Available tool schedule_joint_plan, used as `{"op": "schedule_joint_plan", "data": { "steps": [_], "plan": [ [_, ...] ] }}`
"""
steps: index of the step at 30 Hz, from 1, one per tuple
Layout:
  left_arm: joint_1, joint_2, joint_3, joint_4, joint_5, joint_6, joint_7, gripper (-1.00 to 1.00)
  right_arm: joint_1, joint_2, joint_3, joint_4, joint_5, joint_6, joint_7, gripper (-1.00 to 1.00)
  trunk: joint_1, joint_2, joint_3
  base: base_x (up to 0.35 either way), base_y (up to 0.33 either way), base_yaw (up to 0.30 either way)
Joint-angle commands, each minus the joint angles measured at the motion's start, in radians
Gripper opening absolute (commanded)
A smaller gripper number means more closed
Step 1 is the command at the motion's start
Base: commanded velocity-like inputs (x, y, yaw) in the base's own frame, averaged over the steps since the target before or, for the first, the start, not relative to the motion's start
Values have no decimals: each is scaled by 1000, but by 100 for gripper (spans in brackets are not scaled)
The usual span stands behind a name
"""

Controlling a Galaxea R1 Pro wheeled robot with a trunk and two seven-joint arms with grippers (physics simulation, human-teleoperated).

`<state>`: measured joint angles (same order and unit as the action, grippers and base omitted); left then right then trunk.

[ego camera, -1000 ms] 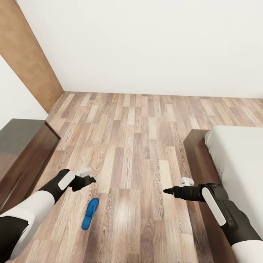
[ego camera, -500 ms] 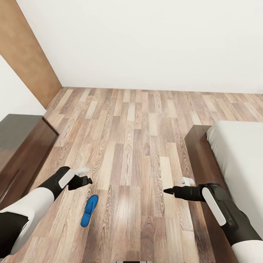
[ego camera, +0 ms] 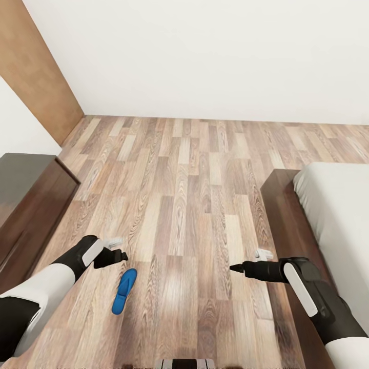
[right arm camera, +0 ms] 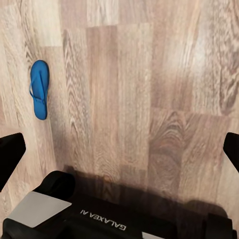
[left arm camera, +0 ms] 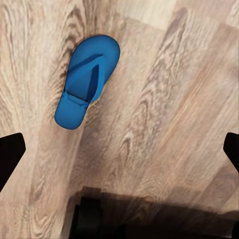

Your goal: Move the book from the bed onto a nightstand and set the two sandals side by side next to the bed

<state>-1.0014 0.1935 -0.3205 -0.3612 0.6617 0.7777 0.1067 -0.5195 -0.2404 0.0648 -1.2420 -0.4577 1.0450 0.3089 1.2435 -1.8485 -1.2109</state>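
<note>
One blue sandal (ego camera: 124,291) lies flat on the wood-plank floor (ego camera: 195,195), just below and beside the left end effector (ego camera: 119,254) in the head view. Second sandal and the book: not seen.

Change over the last second: the whole head picture shifts. The wall-floor line sits higher, the bed (ego camera: 335,215) corner and the long dark bench (ego camera: 31,205) at left both slide upward in frame and outward. I read this as camera or base motion, a small downward tilt, not objects moving. The sandal drifts slightly higher in frame, and the left arm sits a little closer to it. Judgement: the robot is lining up on this sandal; no grasp has begun.

Left end effector: open wide. The left wrist view shows dark fingertips (left arm camera: 10,154) at the two opposite edges with the sandal (left arm camera: 85,82) on the floor between and beyond them, untouched. It holds nothing.

Right end effector (ego camera: 237,267): points across the floor, beside the bed frame's corner. The right wrist view shows its fingertips (right arm camera: 11,152) well apart, so open, empty, touching nothing; the sandal (right arm camera: 39,95) appears far off in that view.

Task status (judgement): early. This sandal is well apart from the bed and still needs carrying over.
</note>
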Motion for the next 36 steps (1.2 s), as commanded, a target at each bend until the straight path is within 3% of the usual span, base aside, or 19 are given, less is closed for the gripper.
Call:
{"op": "schedule_joint_plan", "data": {
  "steps": [1, 28, 36],
  "plan": [
    [0, 0, -6, -2, 8, 3, 7, 100, -1, -1, 0, -1, 10, 2, 10, 100, 4, -8, -5, 0, 0, 0],
    [-4, 4, -2, 2, -6, -5, -26, 100, 1, -5, -4, -1, 10, 2, 10, 100, 107, -197, -134, 0, 0, 0],
    [-6, 17, -2, 2, -8, -3, -19, 100, 2, -5, -4, -1, 10, 2, 11, 100, 138, -253, -172, 0, 0, 0]
  ]
}}
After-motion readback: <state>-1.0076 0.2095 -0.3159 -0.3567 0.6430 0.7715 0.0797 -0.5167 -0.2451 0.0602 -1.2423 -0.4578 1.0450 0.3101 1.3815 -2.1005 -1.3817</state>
